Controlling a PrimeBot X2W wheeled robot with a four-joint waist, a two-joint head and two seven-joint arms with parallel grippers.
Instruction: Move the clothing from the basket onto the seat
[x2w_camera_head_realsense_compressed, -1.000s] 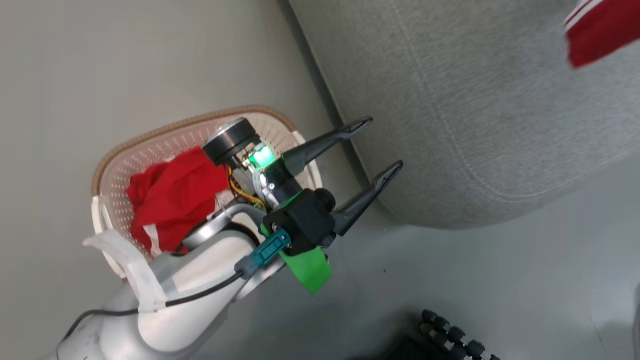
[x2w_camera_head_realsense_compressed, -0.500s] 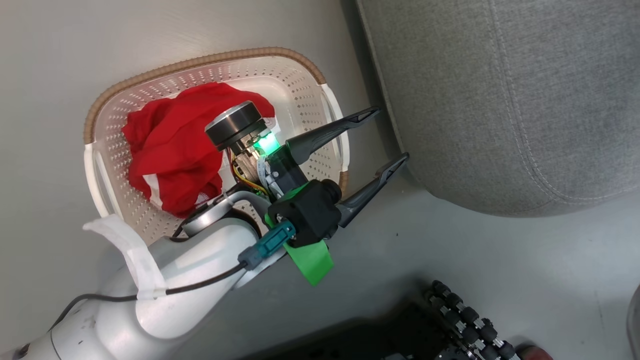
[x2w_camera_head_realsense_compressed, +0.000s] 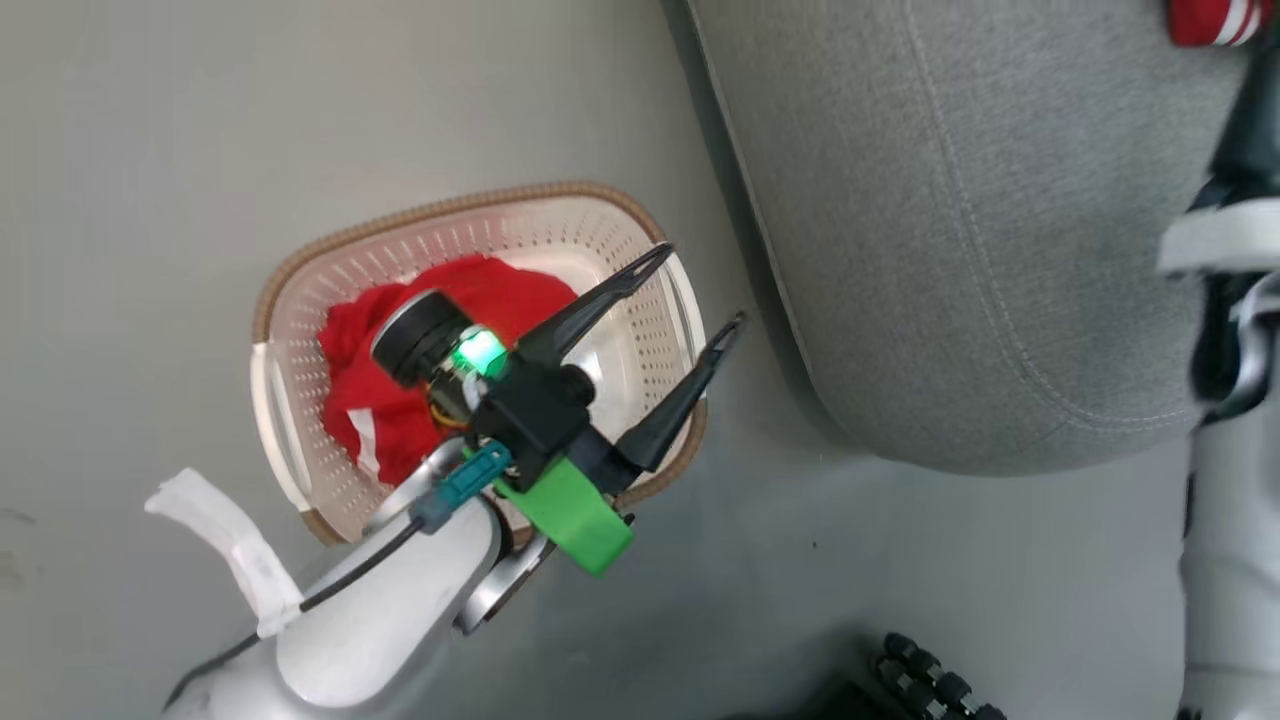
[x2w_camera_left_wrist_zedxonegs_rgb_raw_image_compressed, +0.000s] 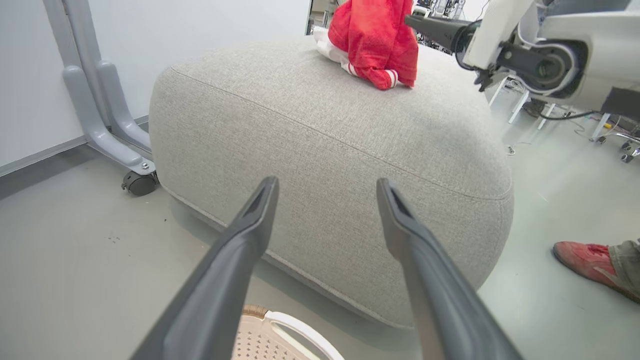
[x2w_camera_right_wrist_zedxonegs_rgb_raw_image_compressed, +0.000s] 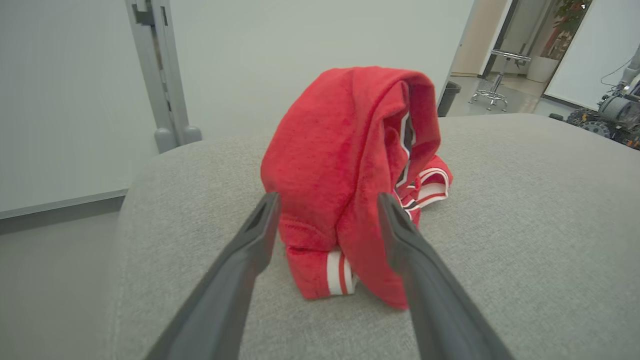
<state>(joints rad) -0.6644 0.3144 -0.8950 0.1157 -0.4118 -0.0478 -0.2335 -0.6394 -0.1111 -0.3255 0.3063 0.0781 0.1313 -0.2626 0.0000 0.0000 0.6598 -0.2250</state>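
The cream basket (x2w_camera_head_realsense_compressed: 420, 215) stands on the floor left of the grey seat (x2w_camera_head_realsense_compressed: 950, 200), with red clothing (x2w_camera_head_realsense_compressed: 380, 410) bunched inside it. My left gripper (x2w_camera_head_realsense_compressed: 702, 285) hangs open over the basket's end nearest the seat, holding nothing. In the left wrist view that gripper (x2w_camera_left_wrist_zedxonegs_rgb_raw_image_compressed: 326, 182) points at the seat's side (x2w_camera_left_wrist_zedxonegs_rgb_raw_image_compressed: 325, 125), with the basket's handle (x2w_camera_left_wrist_zedxonegs_rgb_raw_image_compressed: 295, 322) below. A red garment with striped cuffs (x2w_camera_right_wrist_zedxonegs_rgb_raw_image_compressed: 325, 165) stands heaped on the seat's top (x2w_camera_right_wrist_zedxonegs_rgb_raw_image_compressed: 525, 225). My right gripper (x2w_camera_right_wrist_zedxonegs_rgb_raw_image_compressed: 327, 197) is open, its fingers either side of the heap's near edge.
A grey stand leg with a caster (x2w_camera_left_wrist_zedxonegs_rgb_raw_image_compressed: 115, 125) sits behind the seat's left corner. A person's foot in a red shoe (x2w_camera_left_wrist_zedxonegs_rgb_raw_image_compressed: 585, 260) rests on the floor to the right of the seat. My right forearm (x2w_camera_head_realsense_compressed: 1230, 300) crosses the head view's right edge.
The head camera has turned, shifting the whole picture. My left gripper has swung from beside the seat to over the basket. My right gripper has opened, leaving the red garment on the seat.
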